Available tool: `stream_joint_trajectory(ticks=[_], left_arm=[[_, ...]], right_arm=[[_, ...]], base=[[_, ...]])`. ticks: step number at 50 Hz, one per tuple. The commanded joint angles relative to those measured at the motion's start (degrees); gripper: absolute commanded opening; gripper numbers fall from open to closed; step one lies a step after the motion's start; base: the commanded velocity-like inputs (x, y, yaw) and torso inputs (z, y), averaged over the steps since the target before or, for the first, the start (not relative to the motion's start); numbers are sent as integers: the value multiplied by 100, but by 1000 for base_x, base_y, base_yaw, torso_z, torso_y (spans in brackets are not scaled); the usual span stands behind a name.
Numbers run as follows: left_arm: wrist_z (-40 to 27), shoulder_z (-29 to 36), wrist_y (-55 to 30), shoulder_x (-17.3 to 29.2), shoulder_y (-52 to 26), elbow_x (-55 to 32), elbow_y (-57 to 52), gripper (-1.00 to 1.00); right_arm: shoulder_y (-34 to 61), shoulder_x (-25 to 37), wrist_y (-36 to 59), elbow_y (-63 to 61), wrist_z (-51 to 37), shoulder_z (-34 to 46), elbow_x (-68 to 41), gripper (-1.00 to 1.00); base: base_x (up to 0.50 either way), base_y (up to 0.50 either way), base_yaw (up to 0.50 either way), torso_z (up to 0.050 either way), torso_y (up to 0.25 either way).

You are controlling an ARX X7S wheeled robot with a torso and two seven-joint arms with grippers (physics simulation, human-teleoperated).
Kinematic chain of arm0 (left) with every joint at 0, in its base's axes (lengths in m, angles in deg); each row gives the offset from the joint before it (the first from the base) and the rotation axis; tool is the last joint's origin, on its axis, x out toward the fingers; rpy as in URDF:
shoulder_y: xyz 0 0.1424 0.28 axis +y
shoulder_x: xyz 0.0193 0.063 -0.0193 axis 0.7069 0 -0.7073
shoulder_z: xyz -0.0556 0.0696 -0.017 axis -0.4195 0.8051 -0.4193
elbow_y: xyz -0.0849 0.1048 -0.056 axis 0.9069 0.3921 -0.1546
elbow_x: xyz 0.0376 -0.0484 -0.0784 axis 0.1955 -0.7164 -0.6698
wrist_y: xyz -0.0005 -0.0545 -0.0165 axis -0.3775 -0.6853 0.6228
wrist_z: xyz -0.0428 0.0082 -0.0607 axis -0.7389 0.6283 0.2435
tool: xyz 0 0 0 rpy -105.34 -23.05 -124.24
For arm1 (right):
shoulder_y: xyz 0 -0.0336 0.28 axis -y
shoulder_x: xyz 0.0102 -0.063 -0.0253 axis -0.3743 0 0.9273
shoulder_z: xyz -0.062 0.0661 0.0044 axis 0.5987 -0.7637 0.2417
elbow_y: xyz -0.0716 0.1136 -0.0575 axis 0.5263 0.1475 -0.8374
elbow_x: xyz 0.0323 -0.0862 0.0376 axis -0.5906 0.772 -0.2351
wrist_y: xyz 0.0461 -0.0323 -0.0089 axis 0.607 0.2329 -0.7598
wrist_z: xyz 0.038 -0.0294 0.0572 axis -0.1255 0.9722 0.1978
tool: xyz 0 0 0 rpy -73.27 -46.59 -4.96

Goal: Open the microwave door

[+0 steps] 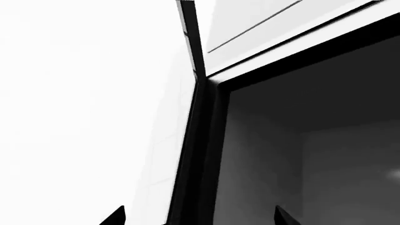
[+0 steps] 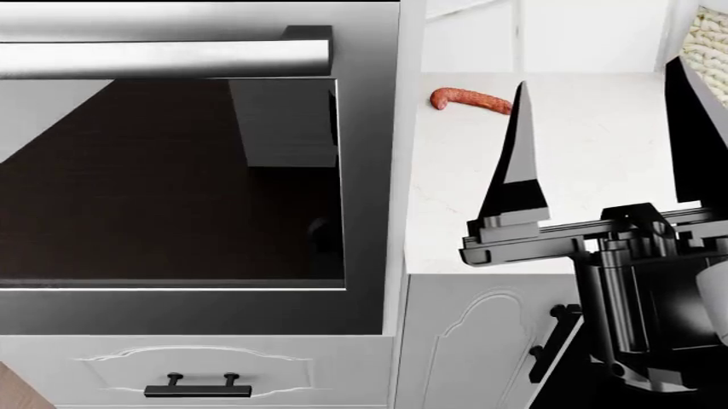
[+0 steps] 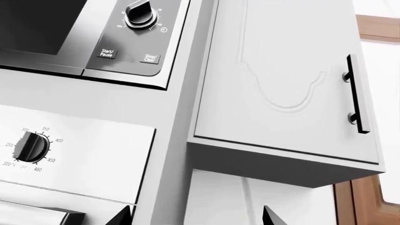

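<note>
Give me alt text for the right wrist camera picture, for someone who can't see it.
A microwave control panel with a dial and two buttons sits above an oven temperature knob. Beside them hangs a white cabinet door with a black handle.

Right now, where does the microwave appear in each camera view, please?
Left wrist view: probably the microwave; a dark cavity fills the picture's right side.
Head view: not in it.
Right wrist view: the picture's upper left, showing its control panel.
Shared landmark: the oven handle, at the top of the head view and in the lower-left corner of the right wrist view.
</note>
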Motion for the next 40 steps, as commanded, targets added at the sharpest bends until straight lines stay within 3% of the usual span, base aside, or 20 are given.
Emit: stream_joint_trajectory(ticks=[1,20,40], left_arm=[[16,108,-92,462,20,256,190,100],[61,15,-593,1403,144,408,-233,100],[574,476,-959,2282,-661,1038,-251,100]], right_arm=[[5,63,36,-48,-46,-21,-35,100],[82,151,119,-74,-124,-52,-129,100],[228,175,242,-126,-224,49,-179,100]], base=[[0,0,0,0,0],[0,0,0,0,0],[0,0,0,0,0]])
